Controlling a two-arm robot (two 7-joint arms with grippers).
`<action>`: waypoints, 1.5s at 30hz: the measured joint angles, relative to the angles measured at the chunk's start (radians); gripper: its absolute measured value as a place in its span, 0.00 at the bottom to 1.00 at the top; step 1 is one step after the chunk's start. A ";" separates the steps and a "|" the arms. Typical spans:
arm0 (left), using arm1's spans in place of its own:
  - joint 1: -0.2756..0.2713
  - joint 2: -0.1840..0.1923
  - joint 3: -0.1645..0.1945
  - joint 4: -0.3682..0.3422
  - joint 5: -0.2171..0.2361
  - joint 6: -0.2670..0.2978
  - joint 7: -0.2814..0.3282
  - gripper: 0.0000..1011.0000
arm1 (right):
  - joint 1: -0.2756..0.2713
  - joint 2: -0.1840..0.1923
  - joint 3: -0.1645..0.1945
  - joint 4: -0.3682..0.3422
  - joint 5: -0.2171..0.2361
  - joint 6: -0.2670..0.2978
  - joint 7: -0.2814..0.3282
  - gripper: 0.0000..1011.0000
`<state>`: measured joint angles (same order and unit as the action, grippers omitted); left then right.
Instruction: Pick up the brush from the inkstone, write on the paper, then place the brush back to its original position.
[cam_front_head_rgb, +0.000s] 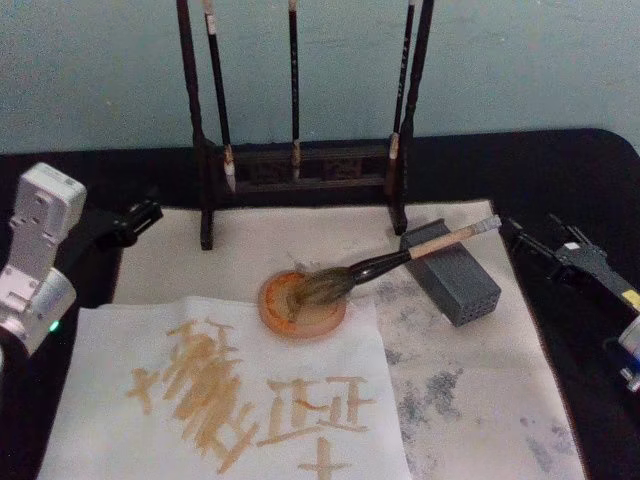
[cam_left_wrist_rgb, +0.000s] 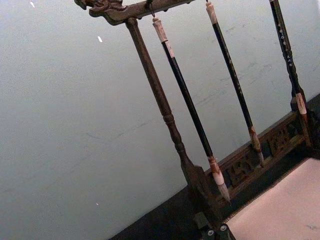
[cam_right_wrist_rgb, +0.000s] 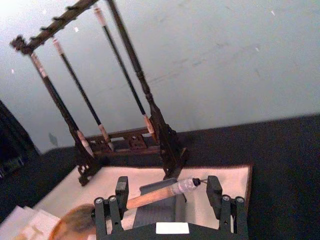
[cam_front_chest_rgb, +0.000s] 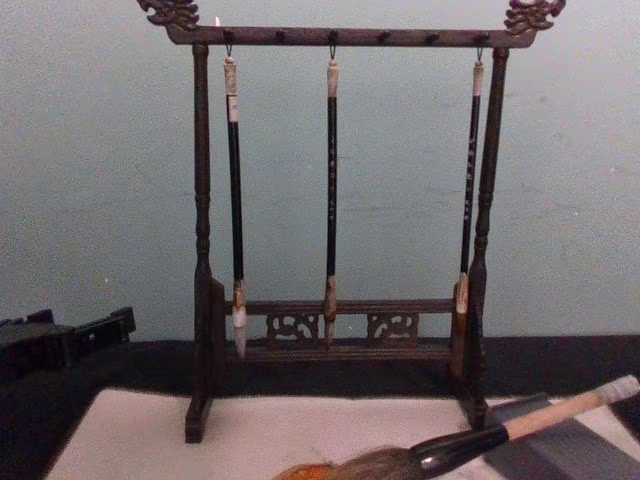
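Plainly the brush is light and stiff along its thick tan wooden handle. The bushy grey-brown bristles are soft and probably wet, so I judge they will sag or drip if jostled, and the glossy black ferrule looks slippery. The best hold, I think, is on the bare wood between the ferrule and the white end cap, where a pinch can close round it without touching the hair. The brush lies slanted, with its bristles in the round orange inkstone and its upper handle propped on a grey block, cap pointing toward the robot's right. The right pincer stands wide open and empty near the cap end, not touching it, with the handle lined up between its jaws. The left pincer is parked at the far left of the desk; it is wide open. The paper, nearer the robot and reaching up to the inkstone, already bears tan strokes
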<state>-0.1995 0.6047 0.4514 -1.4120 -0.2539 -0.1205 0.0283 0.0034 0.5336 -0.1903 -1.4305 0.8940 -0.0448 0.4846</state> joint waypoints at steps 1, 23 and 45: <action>0.000 0.000 0.000 0.000 0.000 0.000 0.000 0.99 | 0.003 -0.004 0.003 0.008 0.014 0.009 0.007 1.00; 0.000 0.000 0.000 0.000 0.000 0.000 0.000 0.99 | 0.069 -0.062 0.032 0.158 0.354 0.241 0.062 1.00; 0.000 0.000 0.000 0.000 0.000 0.000 0.000 0.99 | 0.175 -0.083 -0.034 0.288 0.450 0.305 0.080 1.00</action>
<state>-0.1995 0.6047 0.4514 -1.4119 -0.2539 -0.1205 0.0282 0.1789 0.4509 -0.2239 -1.1424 1.3439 0.2602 0.5651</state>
